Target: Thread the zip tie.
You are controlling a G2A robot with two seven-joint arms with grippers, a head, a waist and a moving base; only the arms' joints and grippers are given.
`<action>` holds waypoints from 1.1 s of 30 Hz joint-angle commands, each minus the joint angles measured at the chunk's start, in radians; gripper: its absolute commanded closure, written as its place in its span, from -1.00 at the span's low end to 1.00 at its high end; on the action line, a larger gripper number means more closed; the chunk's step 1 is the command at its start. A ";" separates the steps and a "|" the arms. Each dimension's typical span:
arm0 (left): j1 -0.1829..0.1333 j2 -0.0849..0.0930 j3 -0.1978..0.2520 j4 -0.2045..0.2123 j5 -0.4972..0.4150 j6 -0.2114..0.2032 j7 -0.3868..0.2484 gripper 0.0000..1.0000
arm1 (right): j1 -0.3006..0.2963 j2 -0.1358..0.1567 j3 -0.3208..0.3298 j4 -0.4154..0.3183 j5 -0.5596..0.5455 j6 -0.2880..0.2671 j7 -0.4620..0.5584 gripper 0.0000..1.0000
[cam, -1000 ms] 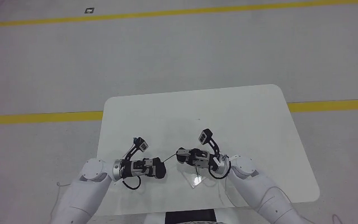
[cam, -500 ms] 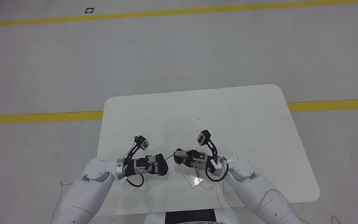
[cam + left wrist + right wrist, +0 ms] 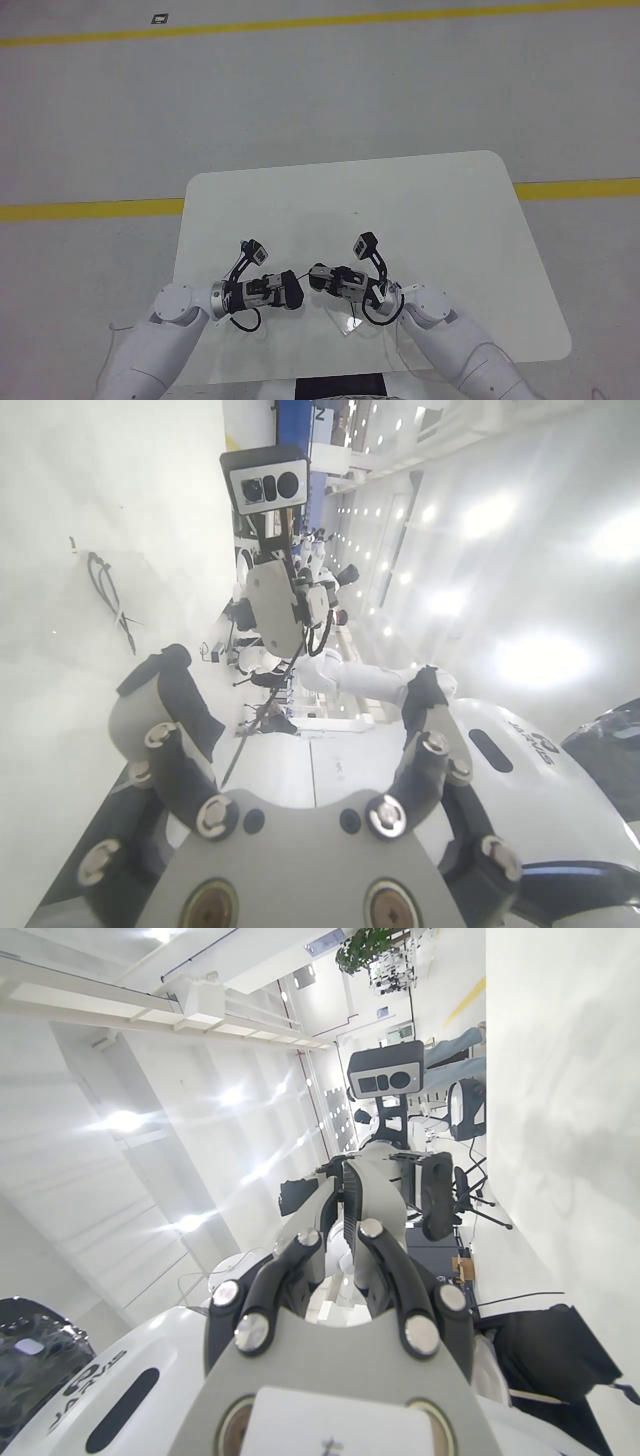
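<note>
A thin black zip tie (image 3: 301, 280) hangs between my two grippers above the near part of the white table (image 3: 400, 200). My right gripper (image 3: 318, 278) is shut on one end of it; its two fingers (image 3: 350, 1178) are pressed together. In the left wrist view the strap (image 3: 260, 715) slants from the right gripper (image 3: 280, 620) down between the spread fingers of my left gripper (image 3: 295, 670), which is open. From above, the left gripper (image 3: 286, 291) sits a short way from the right one. One black left finger (image 3: 436, 1200) stands just beyond the right fingertips.
A clear plastic bag (image 3: 350, 323) lies on the table close under the right arm, with spare black zip ties (image 3: 107, 590) in it. The far half of the table lies bare. The table's near edge is just behind both arms.
The left gripper has moved toward the right gripper, so the gap between them is narrower. The right gripper has shifted slightly toward the left one with the zip tie.
</note>
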 commanded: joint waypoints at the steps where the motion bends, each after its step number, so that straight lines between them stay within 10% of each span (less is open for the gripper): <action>1: 0.000 0.000 0.000 0.000 0.000 0.000 0.000 -1.00 | 0.000 0.000 0.000 0.000 0.001 0.000 0.001 1.00; 18: -0.001 0.005 0.016 -0.016 0.003 0.000 0.031 -1.00 | -0.019 0.004 0.008 -0.028 -0.020 -0.018 -0.034 1.00; 24: 0.005 0.008 0.005 -0.018 0.000 0.000 0.039 0.02 | -0.027 0.011 0.019 -0.046 -0.086 -0.012 -0.058 1.00; 33: 0.011 0.013 0.002 -0.022 0.033 0.000 0.061 0.50 | -0.047 0.025 0.036 -0.090 -0.174 0.015 -0.071 1.00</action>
